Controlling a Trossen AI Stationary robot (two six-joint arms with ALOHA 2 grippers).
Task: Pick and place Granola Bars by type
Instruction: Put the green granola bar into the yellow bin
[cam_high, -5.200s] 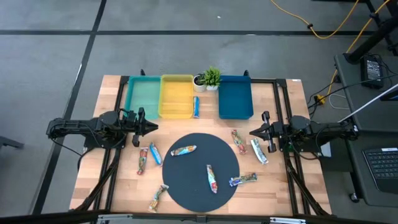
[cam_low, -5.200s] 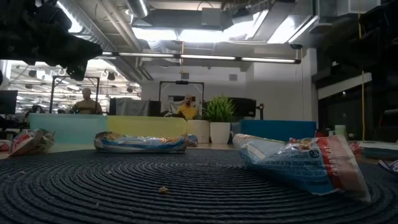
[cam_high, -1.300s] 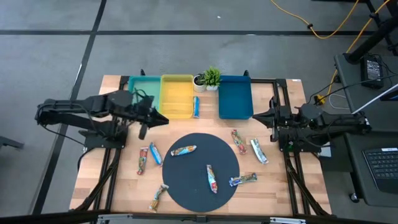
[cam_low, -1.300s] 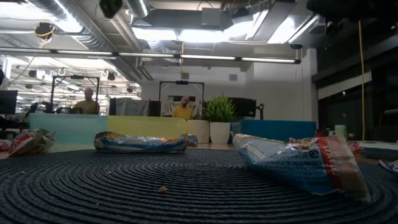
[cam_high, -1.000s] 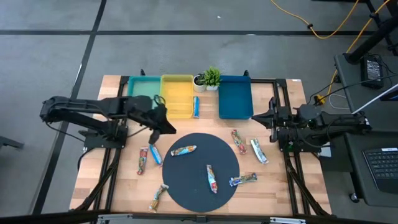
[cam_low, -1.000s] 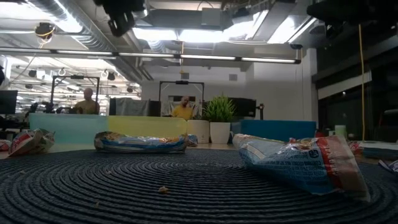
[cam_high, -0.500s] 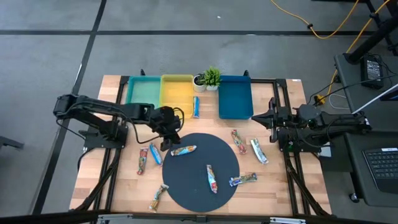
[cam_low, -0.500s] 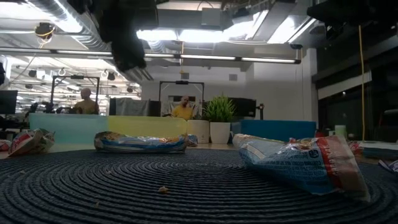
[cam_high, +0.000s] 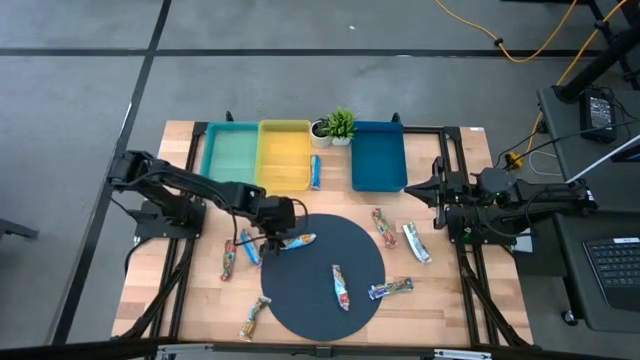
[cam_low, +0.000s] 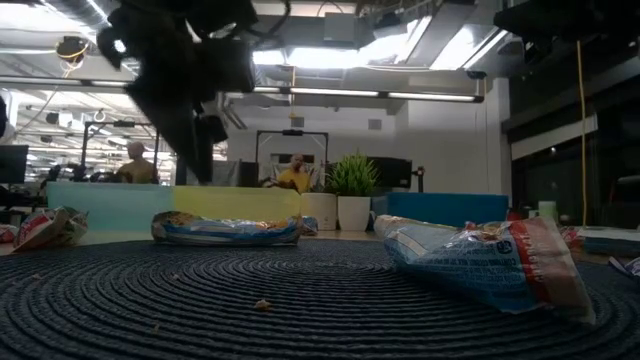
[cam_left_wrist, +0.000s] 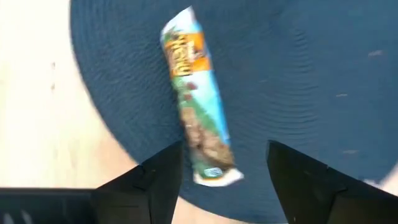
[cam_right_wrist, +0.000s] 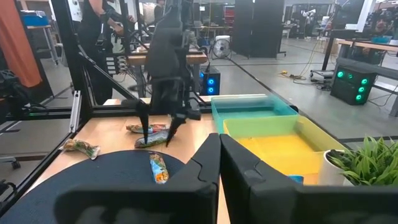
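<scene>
The table (cam_high: 150, 290) carries a round mat (cam_high: 330, 300). The left gripper (cam_left_wrist: 221, 168) hangs spread wide, empty, over a bar (cam_left_wrist: 196, 112) at the mat's rear-left edge. The right gripper (cam_right_wrist: 219, 163), pinched closed and empty, waits at the table's right edge.

The tabletop (cam_high: 200, 300) is pale wood with a visible plank grain, fairly matt. The round mat (cam_high: 325, 275) on it is dark blue and woven in concentric ribbed coils, rough-looking and not shiny at all. The bars (cam_high: 295, 241) are in crinkly foil-like wrappers that catch the light, glossy, with creased, pinched ends. The three bins (cam_high: 283, 152) look like smooth plastic; from table level the green and yellow ones seem a bit translucent. The plant pot (cam_high: 320, 130) is plain white and smooth. The left hand (cam_left_wrist: 221, 180) has matt black fingers (cam_left_wrist: 158, 183), plastic-looking, with a dull sheen. The frame rails (cam_high: 452, 150) around the tabletop are black metal.
</scene>
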